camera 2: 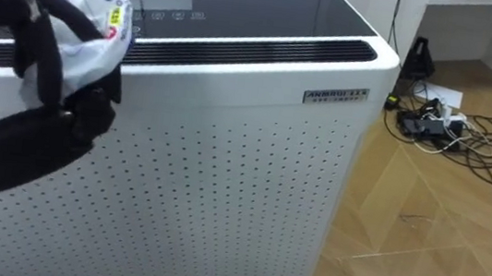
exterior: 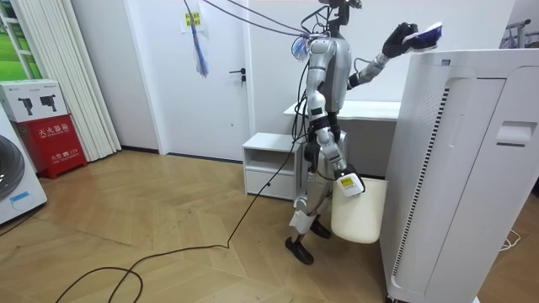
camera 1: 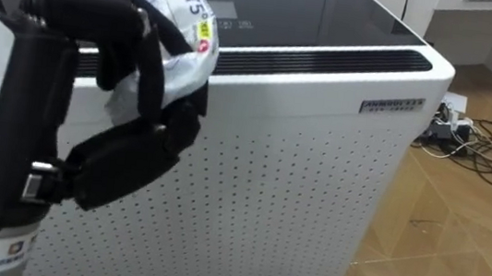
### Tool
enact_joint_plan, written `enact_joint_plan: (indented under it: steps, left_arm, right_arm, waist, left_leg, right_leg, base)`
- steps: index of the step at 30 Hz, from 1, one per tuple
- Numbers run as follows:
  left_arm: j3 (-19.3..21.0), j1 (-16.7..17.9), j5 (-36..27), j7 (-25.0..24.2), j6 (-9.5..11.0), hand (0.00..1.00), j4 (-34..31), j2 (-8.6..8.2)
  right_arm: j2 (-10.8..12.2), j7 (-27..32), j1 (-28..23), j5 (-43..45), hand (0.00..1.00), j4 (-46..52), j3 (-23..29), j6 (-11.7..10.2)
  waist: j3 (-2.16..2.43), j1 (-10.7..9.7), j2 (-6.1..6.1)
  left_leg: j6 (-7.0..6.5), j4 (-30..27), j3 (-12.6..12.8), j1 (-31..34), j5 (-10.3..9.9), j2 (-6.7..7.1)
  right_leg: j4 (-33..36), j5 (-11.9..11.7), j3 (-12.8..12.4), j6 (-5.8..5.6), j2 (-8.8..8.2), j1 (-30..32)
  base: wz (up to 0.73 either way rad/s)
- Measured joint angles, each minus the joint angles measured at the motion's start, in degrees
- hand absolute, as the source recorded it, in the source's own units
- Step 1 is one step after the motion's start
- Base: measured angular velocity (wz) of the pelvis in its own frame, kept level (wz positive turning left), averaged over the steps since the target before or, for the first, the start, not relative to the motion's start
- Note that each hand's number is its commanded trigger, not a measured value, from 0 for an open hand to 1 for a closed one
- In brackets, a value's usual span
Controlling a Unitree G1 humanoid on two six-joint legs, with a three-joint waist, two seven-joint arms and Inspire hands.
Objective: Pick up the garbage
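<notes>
Garbage here is a crumpled white wrapper [camera 1: 174,18] with a yellow and red patch of print. It is held up in the left hand [camera 1: 101,19], whose black fingers curl over it from above while the thumb closes beneath. Hand and wrapper sit over the near left corner of a tall white air purifier [camera 1: 296,190], level with its top edge. The purifier has a perforated front wall, a dark glossy top panel [camera 1: 278,16] and a long dark grille [camera 1: 329,59] running along the front of the top.

To the right of the purifier, the eye views show a tangle of cables [camera 1: 477,146] lying on the wooden floor [camera 1: 457,246].

The room view adds the robot's stance: it stands upright beside the purifier, facing it, with its left arm raised and the wrapper at the purifier's top. That view also has the right hand [exterior: 341,172] hanging low by the robot's hip, at the top edge of a cream bin [exterior: 358,215] beside its legs. The hand very likely grips the bin. Behind the robot are a white door [exterior: 223,76] and a low white cabinet [exterior: 269,164].
</notes>
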State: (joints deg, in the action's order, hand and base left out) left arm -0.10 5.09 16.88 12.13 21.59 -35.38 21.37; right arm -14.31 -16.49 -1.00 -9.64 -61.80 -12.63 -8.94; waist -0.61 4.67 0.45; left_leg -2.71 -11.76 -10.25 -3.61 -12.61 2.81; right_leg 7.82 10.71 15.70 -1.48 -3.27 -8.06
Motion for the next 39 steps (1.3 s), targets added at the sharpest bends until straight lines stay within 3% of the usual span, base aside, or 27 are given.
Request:
enact_joint_plan:
  steps: [2,8,15,22,26,33,39]
  left_arm:
    - [-1.96,0.17,-5.55,-3.41,-0.10,1.00,0.16,-0.68]
    - [-4.17,0.22,-16.75,-12.28,-0.57,1.00,0.16,-0.60]
    - [-4.96,0.17,-29.94,-21.12,-4.39,1.00,0.09,-0.76]
    - [-5.45,0.14,-30.38,-26.75,-5.64,1.00,3.47,-3.07]
    - [-7.11,0.69,-30.06,-30.27,-8.06,1.00,7.27,-2.80]
    - [-10.56,1.71,-27.20,-33.13,-10.22,1.00,21.35,-1.79]
    - [-13.66,1.13,-22.84,-33.02,-10.47,1.00,26.79,-1.76]
  right_arm:
    - [-0.07,0.00,-0.33,0.33,0.99,1.38,-0.14,0.02]
    - [-0.05,-0.55,-0.17,1.40,1.00,4.27,-0.78,0.02]
    - [-0.30,-0.62,-0.05,1.08,1.00,4.05,-1.60,0.28]
    - [-0.16,-0.70,-0.10,2.41,1.00,4.57,-2.08,2.21]
    - [-0.24,-0.36,0.20,3.18,1.00,6.65,-2.09,2.91]
    - [-0.13,-0.40,4.12,1.93,1.00,6.78,-3.72,2.94]
    - [-0.01,-0.23,8.04,0.62,1.00,6.49,-4.23,2.91]
  waist:
    - [-0.23,-0.01,0.09]
    - [-0.14,-1.06,0.52]
    - [-0.02,-1.20,0.57]
    - [0.33,-1.00,0.41]
    - [0.39,-0.82,0.39]
    - [0.13,-1.35,-0.23]
    - [-0.46,-1.33,0.67]
  left_leg:
    - [0.00,-0.01,0.21,0.35,0.00,0.01]
    - [-0.01,-0.23,1.60,1.15,0.00,-0.09]
    - [-0.05,-0.02,3.12,1.17,0.03,-0.21]
    - [-0.09,-0.60,3.57,2.05,0.05,-0.18]
    - [-0.08,-1.46,3.85,3.46,0.06,-0.32]
    - [-0.03,-4.20,4.83,9.14,0.62,-0.35]
    - [-0.07,-6.10,4.50,13.91,0.77,-0.31]
  right_leg:
    - [0.11,0.00,0.19,0.00,-0.08,0.37]
    - [0.78,0.02,0.12,-0.03,-0.28,1.25]
    - [0.78,0.04,-0.74,-0.07,-0.34,1.62]
    - [1.03,0.04,-1.27,-0.07,-0.36,2.49]
    - [2.05,0.03,-1.25,-0.05,-0.34,3.85]
    - [3.97,-0.22,0.30,0.34,-0.81,8.64]
    - [4.88,-0.63,1.78,0.45,-1.01,12.11]
  base:
    - [0.00]
    - [0.00]
    - [-0.04]
    - [-0.04]
    - [0.00]
    - [0.12]
    - [0.14]
